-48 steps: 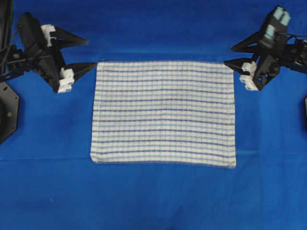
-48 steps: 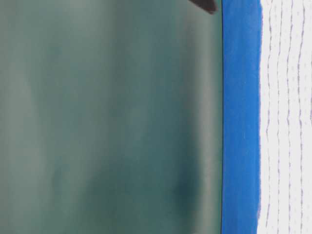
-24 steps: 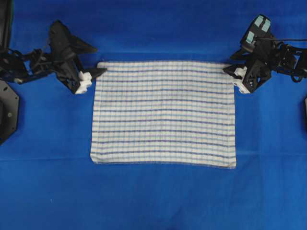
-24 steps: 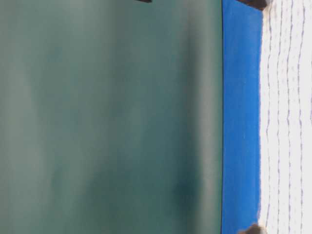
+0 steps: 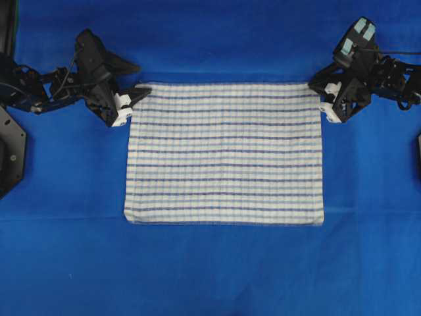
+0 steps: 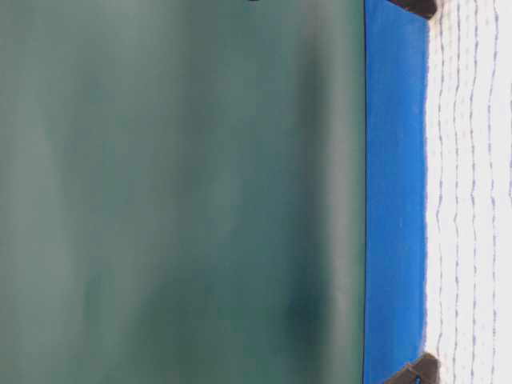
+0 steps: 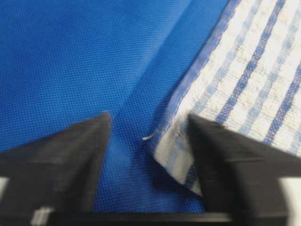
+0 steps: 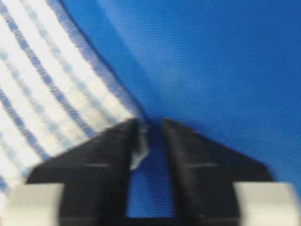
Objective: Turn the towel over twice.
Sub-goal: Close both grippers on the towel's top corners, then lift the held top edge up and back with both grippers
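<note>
The towel (image 5: 223, 155), white with dark blue stripes, lies flat and spread out on the blue table covering (image 5: 210, 276). My left gripper (image 5: 143, 79) sits low at the towel's far left corner. In the left wrist view its jaws (image 7: 149, 117) stand apart. The towel's corner (image 7: 178, 155) lies between them, against the right finger (image 7: 225, 160). My right gripper (image 5: 314, 85) is at the far right corner. In the right wrist view its jaws (image 8: 149, 122) leave a narrow gap. The tip of the towel (image 8: 47, 84) lies against the left finger (image 8: 108, 155).
Blue covering surrounds the towel on all sides, with wide room in front. A black arm base (image 5: 10, 151) stands at the left edge. In the table-level view the towel (image 6: 472, 192) lies flat, with a dark fingertip (image 6: 420, 370) at its far edge.
Both grippers came down onto the towel's far corners, then drew their jaws closer together. The right jaws narrowed more. The towel has shifted slightly toward the back.
</note>
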